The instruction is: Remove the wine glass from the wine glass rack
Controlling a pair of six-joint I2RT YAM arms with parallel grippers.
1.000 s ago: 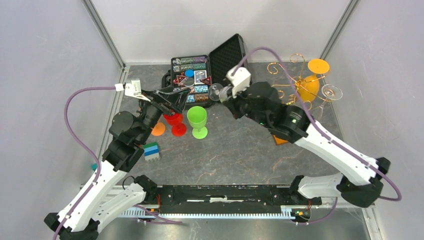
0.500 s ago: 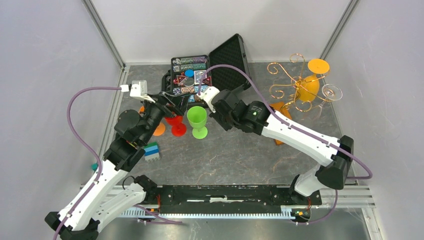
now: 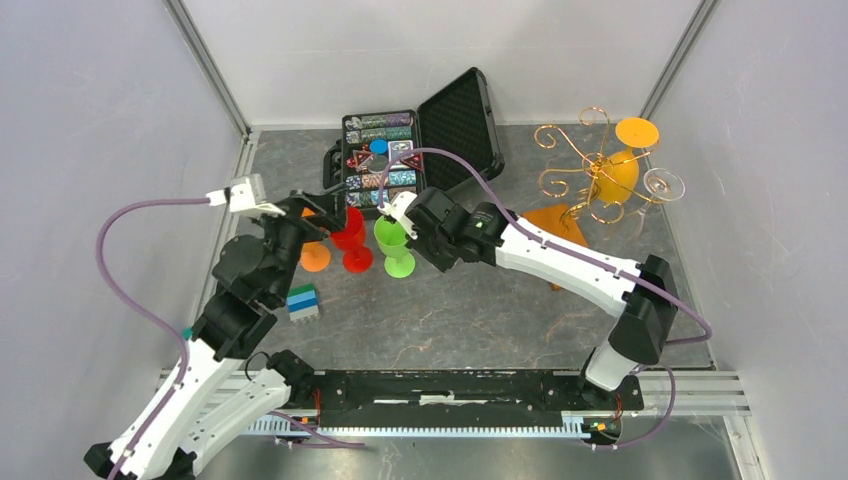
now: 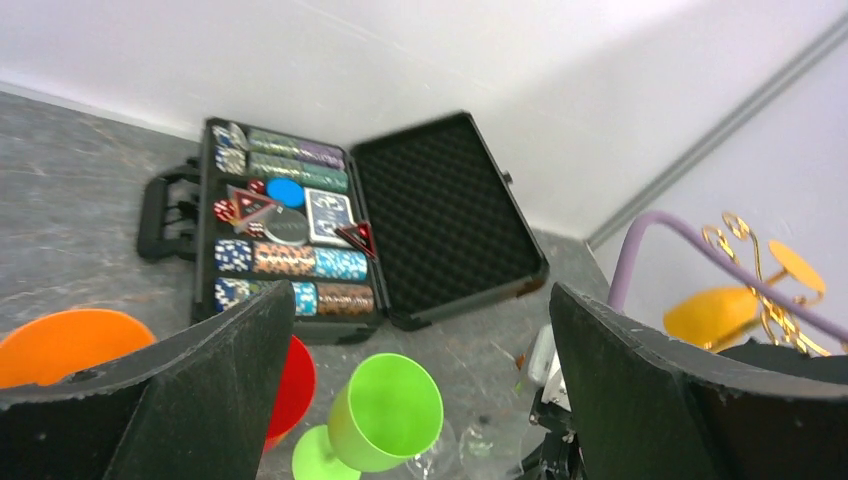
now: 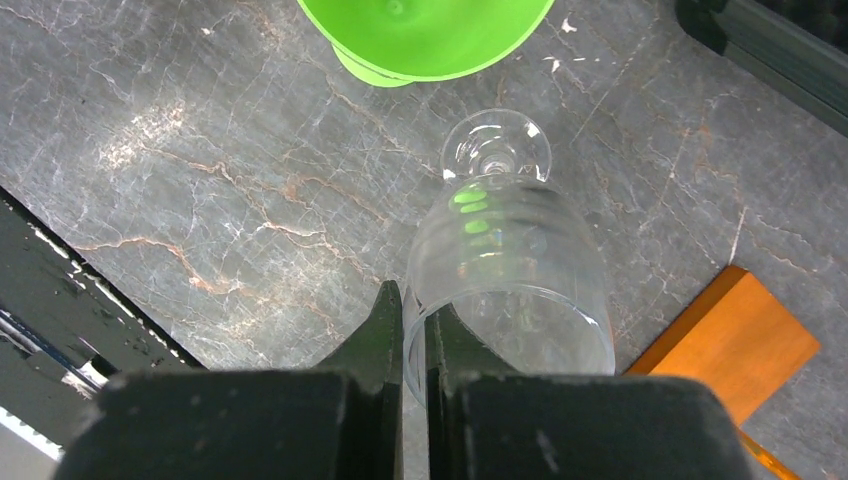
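Note:
My right gripper (image 5: 414,303) is shut on the rim of a clear wine glass (image 5: 505,260), one finger inside the bowl and one outside. The glass hangs upright, its foot low over the table beside the green goblet (image 5: 425,35). From above, the right gripper (image 3: 408,238) hides the glass. The wine glass rack (image 3: 590,170), gold wire on an orange-brown base (image 3: 560,220), stands at the back right. An orange glass (image 3: 617,172) and a clear glass (image 3: 663,184) hang on it. My left gripper (image 3: 322,205) is open above the red goblet (image 3: 349,238).
An open black case (image 3: 415,150) of poker chips lies at the back centre. An orange goblet (image 3: 316,258) and a blue-green block (image 3: 302,302) sit at the left. In the left wrist view the open left gripper (image 4: 420,300) frames the green goblet (image 4: 385,410) and the clear glass (image 4: 465,450).
My right arm has carried the clear glass down to beside the green goblet. My left arm has drawn back a little to the left.

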